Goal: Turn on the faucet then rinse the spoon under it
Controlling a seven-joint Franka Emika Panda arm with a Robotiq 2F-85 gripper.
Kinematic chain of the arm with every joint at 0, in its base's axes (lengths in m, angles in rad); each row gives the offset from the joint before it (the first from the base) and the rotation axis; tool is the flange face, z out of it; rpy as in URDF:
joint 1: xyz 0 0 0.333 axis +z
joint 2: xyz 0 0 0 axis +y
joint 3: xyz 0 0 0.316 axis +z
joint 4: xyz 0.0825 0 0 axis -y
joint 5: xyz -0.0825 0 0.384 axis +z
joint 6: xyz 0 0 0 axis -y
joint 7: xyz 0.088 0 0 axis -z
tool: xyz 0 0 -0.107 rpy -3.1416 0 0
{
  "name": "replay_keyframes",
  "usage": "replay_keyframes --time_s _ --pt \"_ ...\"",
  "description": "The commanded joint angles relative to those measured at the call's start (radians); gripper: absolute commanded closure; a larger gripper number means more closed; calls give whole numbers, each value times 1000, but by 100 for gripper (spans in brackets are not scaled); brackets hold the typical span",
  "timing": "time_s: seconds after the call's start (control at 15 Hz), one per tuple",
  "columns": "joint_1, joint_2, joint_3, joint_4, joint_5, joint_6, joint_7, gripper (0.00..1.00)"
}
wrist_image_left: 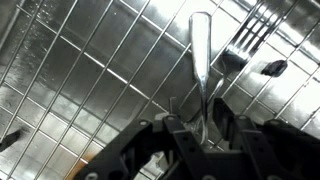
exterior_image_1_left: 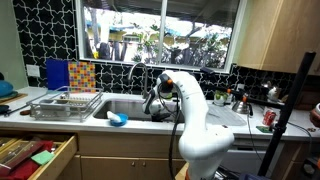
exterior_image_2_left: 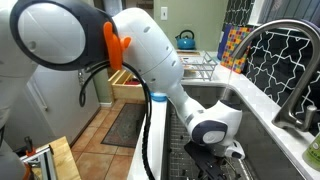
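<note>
Low in the sink [exterior_image_2_left: 265, 135], well below the faucet [exterior_image_2_left: 295, 90]: claw [wrist_image_left: 203, 128] astride the spoon [wrist_image_left: 203, 60], flat on the wire grid [wrist_image_left: 80, 90] of the basin floor. Seen from the wrist, long axis of the spoon straight away from the claw, near part of the handle between the two fingers [wrist_image_left: 178, 128], rounded far end up-frame. Narrow gap between the fingers, close on either side of the handle; impossible to tell whether the pads press on the metal. By judgement, next: pinch across the handle, not along it, then lift toward the faucet overhead. Only one arm, so no choice of nearer hand. No brand, label or legible writing anywhere; on the surface to one side of the faucet, a red can [exterior_image_1_left: 267, 118], print too small to read.
</note>
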Motion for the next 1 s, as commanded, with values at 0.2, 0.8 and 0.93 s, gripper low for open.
replay_keyframes --time_s 0.2,0.8,0.93 --pt "2 30 4 22 12 6 17 74" --pt "10 20 -1 20 5 9 24 83" --pt "11 20 -1 22 4 7 25 86"
